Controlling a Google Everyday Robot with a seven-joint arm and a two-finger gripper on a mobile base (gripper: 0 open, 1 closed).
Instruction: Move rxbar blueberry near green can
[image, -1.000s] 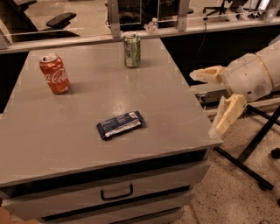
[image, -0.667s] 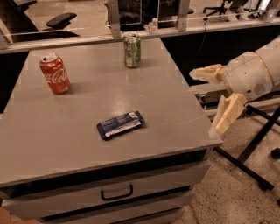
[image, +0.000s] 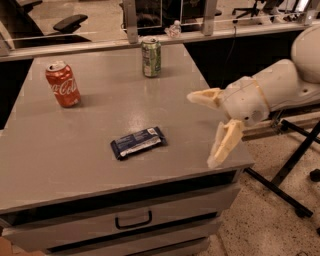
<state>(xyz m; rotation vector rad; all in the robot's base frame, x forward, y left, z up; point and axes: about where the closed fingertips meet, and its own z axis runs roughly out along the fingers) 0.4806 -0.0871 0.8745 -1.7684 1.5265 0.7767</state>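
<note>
You had the gripper (image: 201, 129) over the table's (image: 75, 165) right edge, fingers spread apart, but its arm (image: 295, 85) was cut off by the right border. The table's near left corner was cropped too. You could not read the print on the rxbar blueberry (image: 138, 142) or the green can (image: 151, 57).
</note>
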